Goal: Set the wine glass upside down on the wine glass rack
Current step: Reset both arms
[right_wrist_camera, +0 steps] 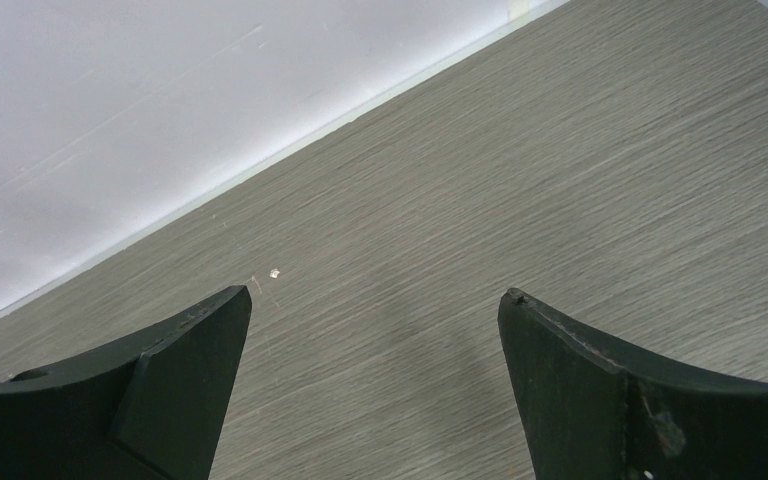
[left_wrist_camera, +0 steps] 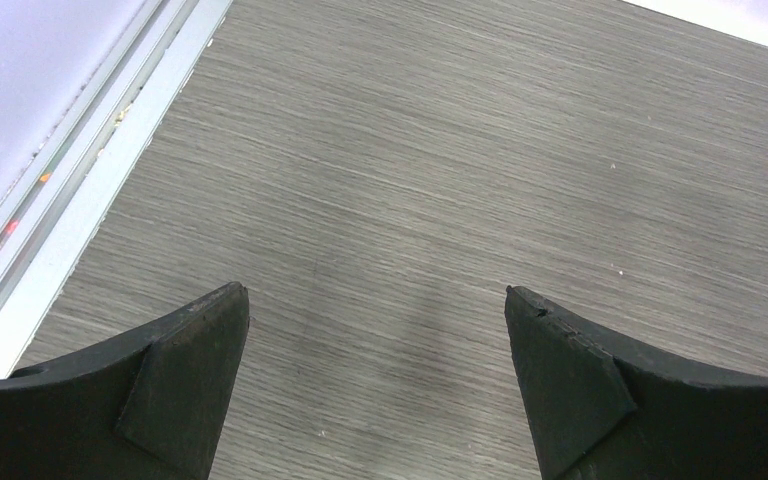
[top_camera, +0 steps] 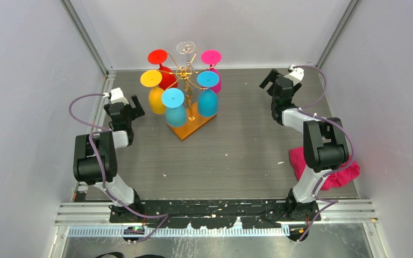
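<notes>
1. Near edge: black base plate (top_camera: 215, 207) with both arm bases bolted on; grey wood-grain counter (top_camera: 236, 156) stretching beyond.
2. Near right: pink cloth (top_camera: 328, 172) crumpled on counter, just beside right arm's base and partly hidden behind it.
3. Left side: left arm (top_camera: 94, 158) folded up along counter's left edge. Left jaws wide apart, holding nothing, above bare counter, well apart from rack.
4. Left wrist view: two black fingers (left_wrist_camera: 195, 370) spread, only counter grain between them; aluminium rail (left_wrist_camera: 90, 170) and white side wall (left_wrist_camera: 20, 80) at left.
5. Far right: right arm (top_camera: 322, 142) reaching toward far wall (top_camera: 220, 32). Right jaws wide apart as well, holding nothing, well apart from rack.
6. Right wrist view: fingers (right_wrist_camera: 190, 370) spread over bare counter, far wall just beyond.
7. Far centre: wine glass rack (top_camera: 185, 72) upright on orange-brown wooden base (top_camera: 192, 129), gold wire arms fanning out from central stem.
8. Six glasses hanging upside down on rack, feet up, bowls down:
   - light blue wine glass (top_camera: 172, 98) nearest
   - yellow wine glass (top_camera: 151, 78) near left
   - teal wine glass (top_camera: 208, 79) near right
   - red wine glass (top_camera: 157, 56) far left
   - magenta wine glass (top_camera: 211, 57) far right
   - clear wine glass (top_camera: 185, 47) farthest, bowl hard to make out behind wire
</notes>
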Motion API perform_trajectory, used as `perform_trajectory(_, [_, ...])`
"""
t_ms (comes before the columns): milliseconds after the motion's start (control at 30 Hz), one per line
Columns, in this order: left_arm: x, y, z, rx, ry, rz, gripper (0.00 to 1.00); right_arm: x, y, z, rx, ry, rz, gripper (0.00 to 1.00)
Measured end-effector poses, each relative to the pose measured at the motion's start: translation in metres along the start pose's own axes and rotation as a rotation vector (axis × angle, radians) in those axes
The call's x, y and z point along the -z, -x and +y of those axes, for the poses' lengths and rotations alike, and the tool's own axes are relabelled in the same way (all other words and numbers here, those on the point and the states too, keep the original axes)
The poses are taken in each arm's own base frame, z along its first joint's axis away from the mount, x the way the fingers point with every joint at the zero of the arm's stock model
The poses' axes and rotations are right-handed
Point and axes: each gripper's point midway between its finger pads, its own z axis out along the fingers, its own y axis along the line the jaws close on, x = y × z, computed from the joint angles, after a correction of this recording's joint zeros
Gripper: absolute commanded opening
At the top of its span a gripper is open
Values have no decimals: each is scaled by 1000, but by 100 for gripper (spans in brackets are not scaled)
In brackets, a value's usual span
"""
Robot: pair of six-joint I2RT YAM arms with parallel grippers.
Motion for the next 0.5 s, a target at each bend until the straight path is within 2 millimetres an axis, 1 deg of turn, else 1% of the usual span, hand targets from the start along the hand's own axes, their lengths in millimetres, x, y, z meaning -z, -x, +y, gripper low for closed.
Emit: perform_trajectory(500, [0, 4, -2, -1, -13, -18, 100, 0, 0, 2, -2, 12, 1, 100])
